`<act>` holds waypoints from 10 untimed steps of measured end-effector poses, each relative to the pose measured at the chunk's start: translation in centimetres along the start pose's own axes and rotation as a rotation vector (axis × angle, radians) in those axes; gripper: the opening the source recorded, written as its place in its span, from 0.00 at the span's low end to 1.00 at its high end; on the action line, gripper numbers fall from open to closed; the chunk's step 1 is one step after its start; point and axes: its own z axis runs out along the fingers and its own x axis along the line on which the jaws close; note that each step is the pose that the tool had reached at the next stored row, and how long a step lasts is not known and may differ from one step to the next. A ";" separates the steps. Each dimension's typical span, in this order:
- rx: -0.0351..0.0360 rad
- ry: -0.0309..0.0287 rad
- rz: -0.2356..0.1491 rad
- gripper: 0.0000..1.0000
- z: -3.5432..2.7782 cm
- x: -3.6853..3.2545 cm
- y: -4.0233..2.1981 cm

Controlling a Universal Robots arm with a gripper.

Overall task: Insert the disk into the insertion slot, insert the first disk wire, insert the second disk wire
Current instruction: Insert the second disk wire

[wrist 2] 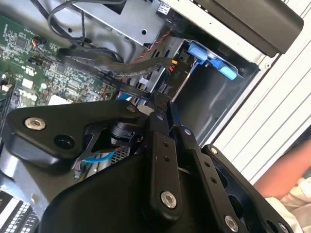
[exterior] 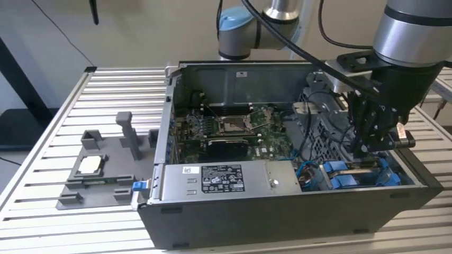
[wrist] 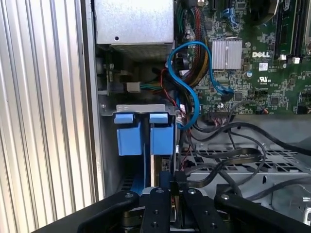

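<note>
Your disk sat down in the insertion slot at the case's front corner, its blue carrier tabs showing beside the power supply, so that first step looked done. The gripper hung low over the drive cage, and in the first wrist view its fingers were drawn close around something dark (a wire plug, I'd judge, not certain). Whether either wire was already seated, you couldn't have told: the disk's connector end was hidden behind the fingers and the cable tangle.
</note>
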 end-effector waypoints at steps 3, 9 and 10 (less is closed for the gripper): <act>0.0059 -0.0011 -0.008 0.16 0.28 0.04 0.00; 0.0162 -0.0033 -0.024 0.16 0.82 0.11 -0.05; 0.0162 -0.0032 -0.024 0.16 0.82 0.11 -0.06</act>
